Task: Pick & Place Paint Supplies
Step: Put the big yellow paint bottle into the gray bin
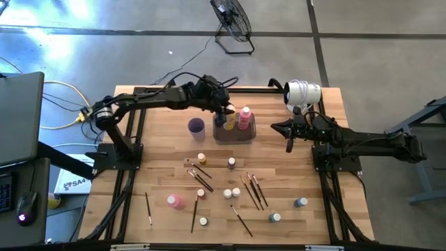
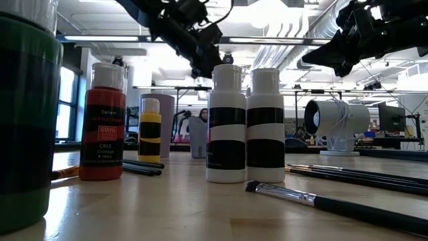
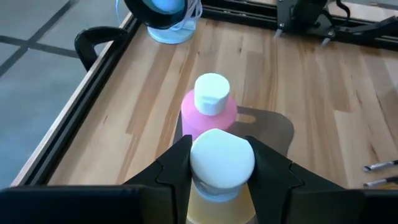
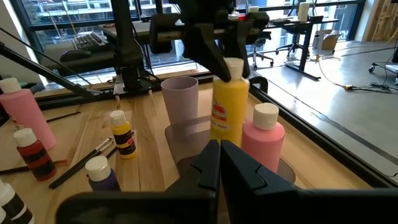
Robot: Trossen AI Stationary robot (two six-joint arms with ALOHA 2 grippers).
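The left gripper [image 3: 219, 163] clamps the white cap of a tall yellow bottle [image 4: 228, 109] over the grey tray [image 1: 234, 132], just beside the pink bottle [image 3: 208, 111] standing there. Next, I judge, it must lower and release without bumping that bottle or the purple cup [image 1: 196, 126]. The right gripper [image 1: 290, 144], fingers together and empty, waits nearby.

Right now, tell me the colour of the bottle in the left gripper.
Yellow bottle with a white cap, clearest in the right wrist view.

Pale wooden table [image 1: 293, 174], smooth; glossy plastic yellow bottle [image 4: 227, 115].
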